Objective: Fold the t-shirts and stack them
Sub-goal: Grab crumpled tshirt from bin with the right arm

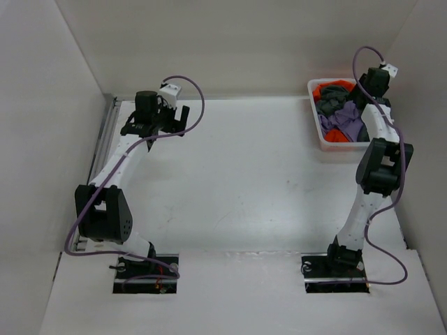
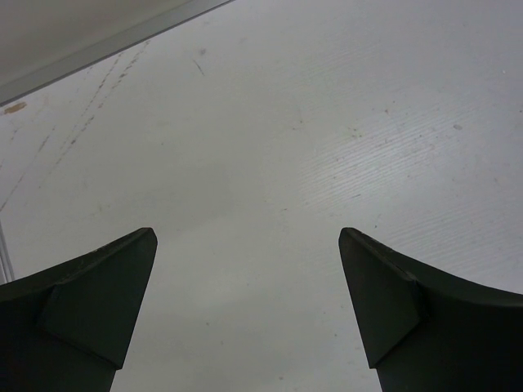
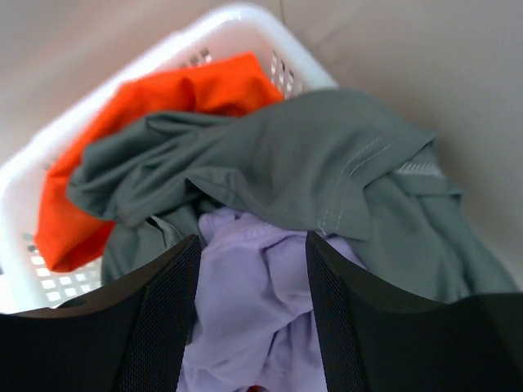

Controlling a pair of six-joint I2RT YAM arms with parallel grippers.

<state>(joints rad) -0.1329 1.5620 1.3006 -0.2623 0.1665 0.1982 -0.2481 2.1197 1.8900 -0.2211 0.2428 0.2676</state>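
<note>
The three t-shirts lie crumpled in a white mesh basket [image 1: 316, 129] at the far right. The orange one [image 1: 325, 91] is at the back, the dark grey one [image 1: 334, 106] is across the middle, and the lavender one [image 1: 341, 120] is in front. In the right wrist view the grey shirt [image 3: 278, 155] lies over the orange shirt [image 3: 163, 98] and the lavender shirt [image 3: 253, 286]. My right gripper [image 3: 253, 238] is half open and closing, down in the basket, its fingers on either side of a fold of the lavender shirt. My left gripper [image 1: 178, 115] is open and empty above the bare table [image 2: 270, 147] at the far left.
The basket rim [image 3: 237, 16] stands close to the back and right walls. A metal rail [image 1: 105, 132] runs along the table's left edge beside the left arm. The white table [image 1: 237, 167] lies between the two arms.
</note>
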